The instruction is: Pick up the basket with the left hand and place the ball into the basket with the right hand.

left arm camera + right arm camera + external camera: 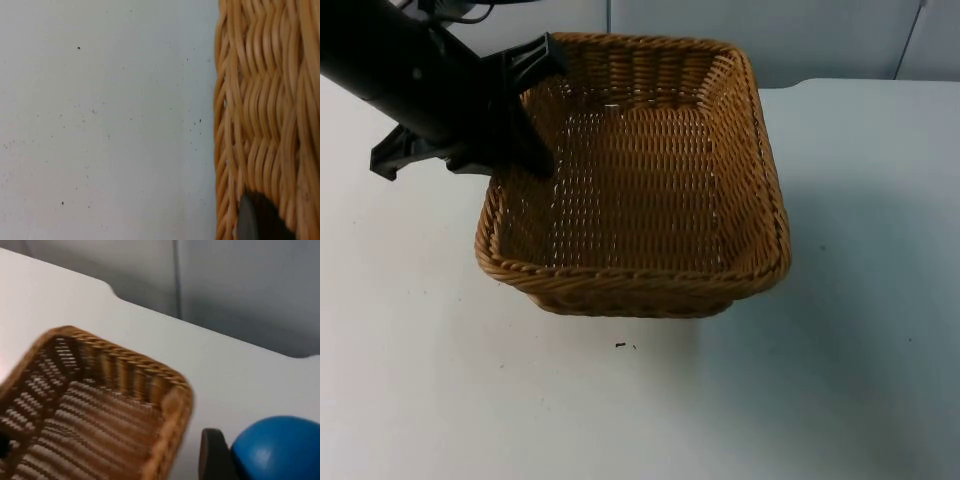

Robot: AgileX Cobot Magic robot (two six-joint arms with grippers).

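One white table (pixel 840 380) spreads under everything, meeting the grey partition wall (pixel 250 285) at its far edge. On it, near the middle in the top view, sits the woven basket (pixel 640 190) — square, tan wicker, nothing inside it. My left arm reaches down over the basket's left rim, and my left gripper (pixel 525 140) is at that rim, one finger inside the wall; my left wrist view shows the wicker wall (pixel 265 100) close against a black fingertip (pixel 250 220). Whether those fingers have closed on the rim I cannot tell. My right gripper (pixel 235 460) holds the blue ball (pixel 280 450) — a black finger (pixel 212 455) pressed against its side — near the basket's corner and above the table.
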